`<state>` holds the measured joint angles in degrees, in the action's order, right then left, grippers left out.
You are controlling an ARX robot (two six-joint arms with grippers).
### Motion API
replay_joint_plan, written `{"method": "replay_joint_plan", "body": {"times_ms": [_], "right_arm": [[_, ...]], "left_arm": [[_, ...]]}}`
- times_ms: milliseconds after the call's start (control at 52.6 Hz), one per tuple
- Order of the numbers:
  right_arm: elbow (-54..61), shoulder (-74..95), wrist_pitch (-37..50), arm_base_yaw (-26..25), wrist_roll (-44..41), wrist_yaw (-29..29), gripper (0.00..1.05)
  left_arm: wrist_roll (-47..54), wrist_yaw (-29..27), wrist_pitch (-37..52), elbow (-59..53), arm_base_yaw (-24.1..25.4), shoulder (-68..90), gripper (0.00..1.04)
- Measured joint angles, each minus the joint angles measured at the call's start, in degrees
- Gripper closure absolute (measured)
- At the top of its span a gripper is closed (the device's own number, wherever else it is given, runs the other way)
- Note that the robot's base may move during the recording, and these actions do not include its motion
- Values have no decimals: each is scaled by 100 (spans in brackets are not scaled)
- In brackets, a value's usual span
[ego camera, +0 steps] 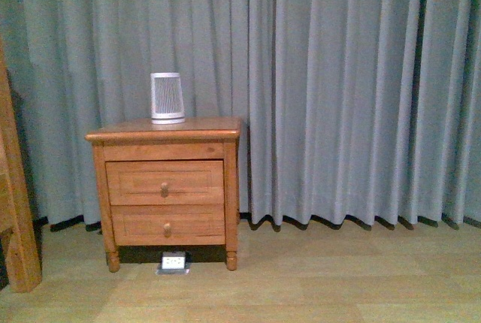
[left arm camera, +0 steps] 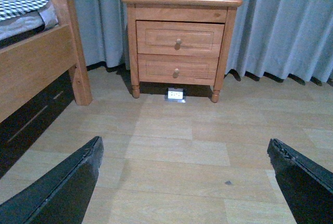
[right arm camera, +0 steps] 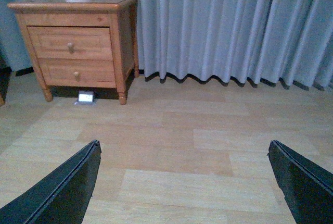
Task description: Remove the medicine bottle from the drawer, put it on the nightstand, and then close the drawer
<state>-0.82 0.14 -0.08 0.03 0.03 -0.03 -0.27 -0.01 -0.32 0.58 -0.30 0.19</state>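
The left gripper (left arm camera: 184, 141) and the right gripper (right arm camera: 183, 143) both hang with jaws spread wide and nothing between them, above bare floor (ego camera: 338, 278) and well apart from the nightstand (ego camera: 203, 126). The medicine bottle shows in no view; judging from the task, it lies inside the drawer (ego camera: 135, 182), which is fully shut. The likeliest slip is at the small round knob (ego camera: 164, 188): an off-centre pinch could slide off it, or land on the lower drawer (ego camera: 195, 225) just beneath. A sharp pull might also rock the ribbed device (ego camera: 167, 98) standing mid-width toward the rear edge of the nightstand's top, and that device could be mistaken for the bottle. The left arm's approach runs near the bed frame (left arm camera: 36, 62). The floor is pale wood plank, a grey curtain (ego camera: 338, 90) hangs behind, and a small white plate (ego camera: 173, 262) lies under the nightstand's front edge.
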Motion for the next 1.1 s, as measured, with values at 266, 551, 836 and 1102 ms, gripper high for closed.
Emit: {"method": "replay_joint_plan", "body": {"times_ms": [266, 551, 836, 1102], "right_arm": [[0, 0, 0, 0, 0, 0, 7], [0, 0, 0, 0, 0, 0, 7], [0, 0, 0, 0, 0, 0, 7], [0, 0, 0, 0, 0, 0, 7]], "left_arm": [[0, 0, 0, 0, 0, 0, 7], [0, 0, 0, 0, 0, 0, 7], [0, 0, 0, 0, 0, 0, 7], [0, -2, 0, 0, 0, 0, 7]]}}
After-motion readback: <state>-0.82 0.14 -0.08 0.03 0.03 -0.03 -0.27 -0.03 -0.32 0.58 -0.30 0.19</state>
